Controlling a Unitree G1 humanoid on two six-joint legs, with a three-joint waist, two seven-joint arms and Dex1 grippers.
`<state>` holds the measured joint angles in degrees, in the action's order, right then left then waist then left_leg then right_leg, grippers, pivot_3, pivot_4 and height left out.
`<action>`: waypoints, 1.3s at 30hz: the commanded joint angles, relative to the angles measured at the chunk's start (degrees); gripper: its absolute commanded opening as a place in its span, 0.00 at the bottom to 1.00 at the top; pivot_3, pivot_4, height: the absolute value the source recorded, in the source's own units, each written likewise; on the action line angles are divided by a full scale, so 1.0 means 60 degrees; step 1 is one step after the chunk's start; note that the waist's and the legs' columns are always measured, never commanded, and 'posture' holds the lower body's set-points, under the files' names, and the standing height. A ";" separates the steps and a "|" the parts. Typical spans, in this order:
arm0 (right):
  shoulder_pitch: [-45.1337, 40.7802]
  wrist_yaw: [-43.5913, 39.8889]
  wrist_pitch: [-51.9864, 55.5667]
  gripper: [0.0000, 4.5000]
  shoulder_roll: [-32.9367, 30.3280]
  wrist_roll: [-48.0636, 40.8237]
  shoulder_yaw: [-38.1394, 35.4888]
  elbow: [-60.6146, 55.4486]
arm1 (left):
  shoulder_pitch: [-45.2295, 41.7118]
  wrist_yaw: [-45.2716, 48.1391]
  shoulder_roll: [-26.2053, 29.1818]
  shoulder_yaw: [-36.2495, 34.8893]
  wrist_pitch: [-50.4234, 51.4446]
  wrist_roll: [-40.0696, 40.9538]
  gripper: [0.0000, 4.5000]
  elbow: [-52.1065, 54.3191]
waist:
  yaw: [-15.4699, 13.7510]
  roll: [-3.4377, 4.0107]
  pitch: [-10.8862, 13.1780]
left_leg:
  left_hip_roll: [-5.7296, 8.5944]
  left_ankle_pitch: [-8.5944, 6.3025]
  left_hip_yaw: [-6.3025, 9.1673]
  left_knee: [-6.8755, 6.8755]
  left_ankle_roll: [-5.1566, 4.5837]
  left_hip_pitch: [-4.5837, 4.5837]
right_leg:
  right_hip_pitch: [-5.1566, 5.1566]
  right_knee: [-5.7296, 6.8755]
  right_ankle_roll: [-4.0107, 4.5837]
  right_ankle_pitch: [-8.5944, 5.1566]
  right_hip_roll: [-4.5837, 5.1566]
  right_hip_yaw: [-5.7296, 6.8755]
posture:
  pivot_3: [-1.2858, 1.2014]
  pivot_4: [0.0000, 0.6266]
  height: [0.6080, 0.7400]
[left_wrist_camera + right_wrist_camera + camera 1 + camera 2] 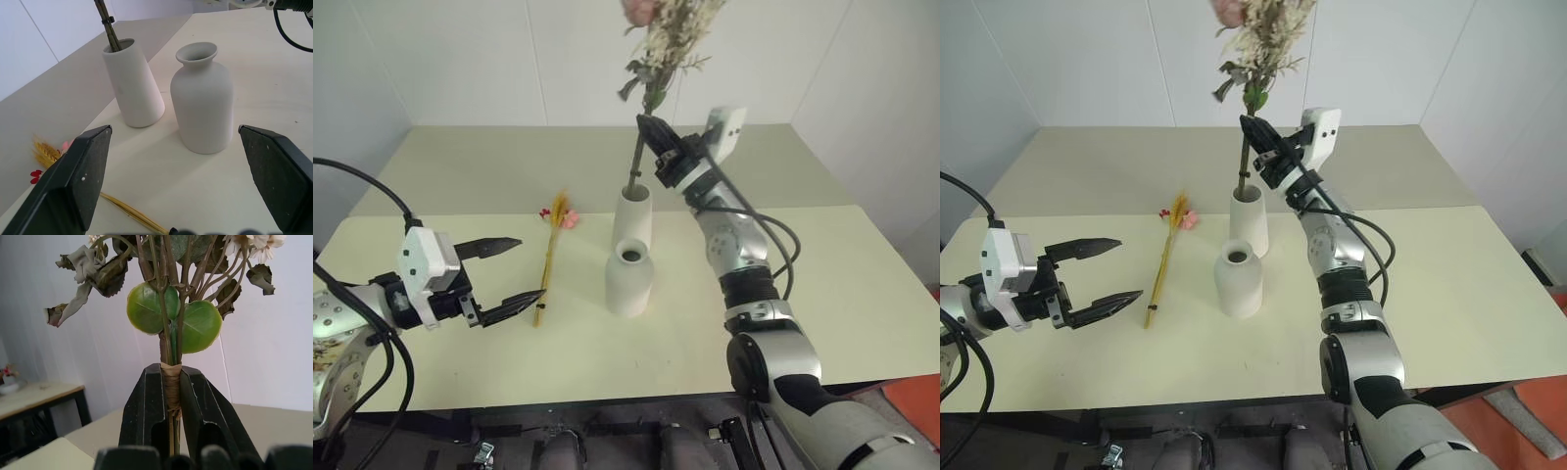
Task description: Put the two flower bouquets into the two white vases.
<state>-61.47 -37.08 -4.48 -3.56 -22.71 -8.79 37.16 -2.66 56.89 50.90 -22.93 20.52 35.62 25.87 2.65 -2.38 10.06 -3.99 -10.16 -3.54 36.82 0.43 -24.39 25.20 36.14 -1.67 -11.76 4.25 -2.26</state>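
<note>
Matte white taller vase (632, 217) upright near mid-table, wide mouth up; dark stem of bushy dried bunch (668, 44) running down into that mouth, lower end inside as seen in left wrist view. Stem slanted, not vertical. Cream-beige sprigs and green leaves high above the vase, top of bunch cut by frame edge.

Right gripper (656, 132) clamped tight on the stem above the vase rim; right wrist view: both black fingers (142, 406) pressed against a tan wrapped band on the stem, two round green leaves just above the fingertips. Gripper angled upward and toward robot's left.

Shorter round vase (628, 279) with narrow neck upright just in front of the taller one, nearer the robot, the two almost touching in the head views, a small gap between them in left wrist view. Mouth empty as far as visible.

Slim yellow-orange wheat-like bunch (549, 254) flat on pale green table (862, 294), left of both vases, clearly apart from them; small red-pink blooms at far end, stem end pointing toward the robot.

Left gripper (513, 273) held above the table at robot's left, fingers spread wide, nothing between them. Lower fingertip close to near end of the wheat-like stem in the head views; contact not determinable.
</note>
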 commanded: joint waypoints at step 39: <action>0.2821 -0.2164 0.7307 1.00 -0.6786 -0.0584 0.0494 -0.6063 | -0.7088 -0.5693 -0.1982 0.3305 1.1449 -0.1654 1.00 -0.1454 | -0.0221 -0.0016 0.0005 | 0.0021 -0.0007 0.0015 -0.0002 -0.0011 0.0003 | -0.0013 -0.0017 -0.0044 -0.0022 -0.0005 -0.0014 | 0.52 0.24 1.00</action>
<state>-42.67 -47.45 35.74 -42.06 -24.38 -5.21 3.12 -43.70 22.91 39.34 -3.76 84.93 25.35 18.77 1.33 -2.48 10.09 -3.85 -10.21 -3.45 36.81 0.36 -24.38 25.12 36.04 -1.93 -11.89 4.22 -2.35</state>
